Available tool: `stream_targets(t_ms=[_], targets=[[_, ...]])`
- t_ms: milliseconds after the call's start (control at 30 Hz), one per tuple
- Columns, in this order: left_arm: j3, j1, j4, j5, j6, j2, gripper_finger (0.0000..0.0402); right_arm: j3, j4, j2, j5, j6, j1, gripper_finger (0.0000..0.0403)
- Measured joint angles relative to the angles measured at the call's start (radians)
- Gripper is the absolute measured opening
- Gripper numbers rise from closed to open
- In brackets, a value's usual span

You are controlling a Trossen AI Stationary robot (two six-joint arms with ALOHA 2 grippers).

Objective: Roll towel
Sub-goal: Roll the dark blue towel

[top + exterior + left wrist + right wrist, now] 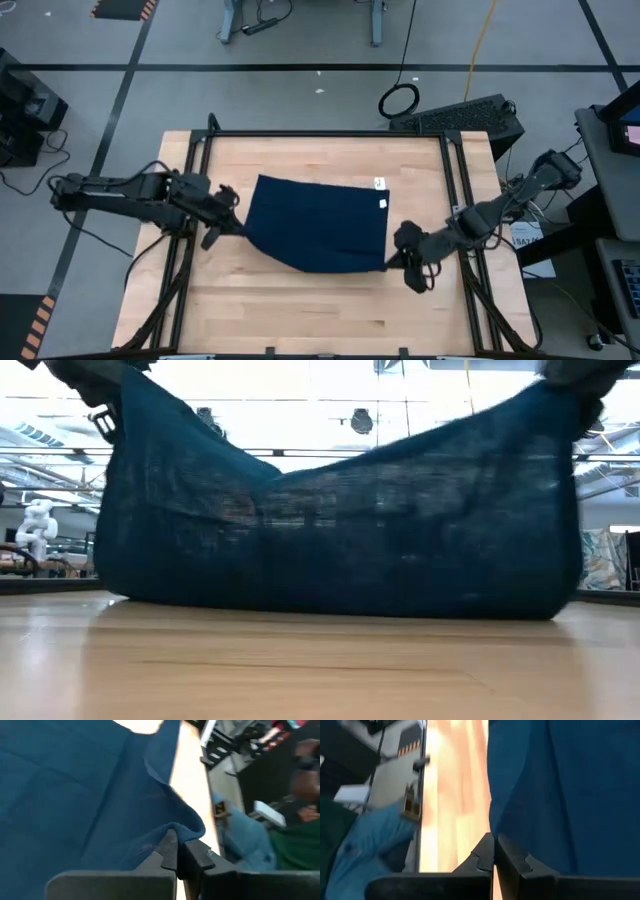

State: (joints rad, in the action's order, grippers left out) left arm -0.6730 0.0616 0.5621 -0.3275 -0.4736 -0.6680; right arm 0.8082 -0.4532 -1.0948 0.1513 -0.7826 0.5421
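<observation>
Towel (315, 235) sits mid-bench, dark navy, partly lifted. Both near corners are held up off the wood; the far edge lies flat w/ a small white tag (381, 203) near its right end. Another small white mark (379, 182) lies on the bench (300, 310) just beyond that edge.

Left pincer (235, 222) is at the towel's left corner, fingers pressed together on the cloth; left wrist view shows the fabric bunched over the fingertips (172, 851).

Right pincer (393, 262) is at the near right corner, also clamped on the cloth edge; in the right wrist view the fingers (487, 852) meet w/ no gap, towel hanging beside them.

Low view: towel (340, 530) hangs like a hammock, both top corners raised near the top of the frame, middle sagging, bottom fold resting on the bench (320, 670).
</observation>
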Motion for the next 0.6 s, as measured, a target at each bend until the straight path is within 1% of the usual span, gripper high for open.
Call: stream_targets(t_ms=[133, 233, 300, 367, 433, 533, 600], targets=[[0.063, 0.108, -0.146, 0.029, -0.089, -0.005, 0.0006, 0.000, -0.068, -0.011, 0.000, -0.088, 0.077, 0.0000], [0.092, 0.188, -0.252, 0.056, -0.120, -0.020, 0.0006, 0.000, -0.107, -0.012, -0.002, -0.138, 0.127, 0.0000], [0.097, 0.240, -0.290, 0.078, -0.127, -0.033, 0.0006, 0.000, -0.123, -0.012, -0.033, -0.171, 0.157, 0.0000], [0.098, 0.291, -0.304, 0.103, -0.149, -0.046, 0.0006, 0.000, -0.130, -0.012, -0.077, -0.211, 0.190, 0.0000], [0.099, 0.338, -0.321, 0.123, -0.166, -0.055, 0.0006, 0.000, -0.125, -0.011, -0.098, -0.240, 0.217, 0.0000], [0.099, 0.396, -0.321, 0.172, -0.174, -0.060, 0.0006, 0.000, -0.125, -0.011, -0.097, -0.257, 0.235, 0.0000], [0.099, 0.422, -0.311, 0.216, -0.174, -0.067, 0.0006, 0.000, -0.127, -0.011, -0.072, -0.256, 0.235, 0.0000]])
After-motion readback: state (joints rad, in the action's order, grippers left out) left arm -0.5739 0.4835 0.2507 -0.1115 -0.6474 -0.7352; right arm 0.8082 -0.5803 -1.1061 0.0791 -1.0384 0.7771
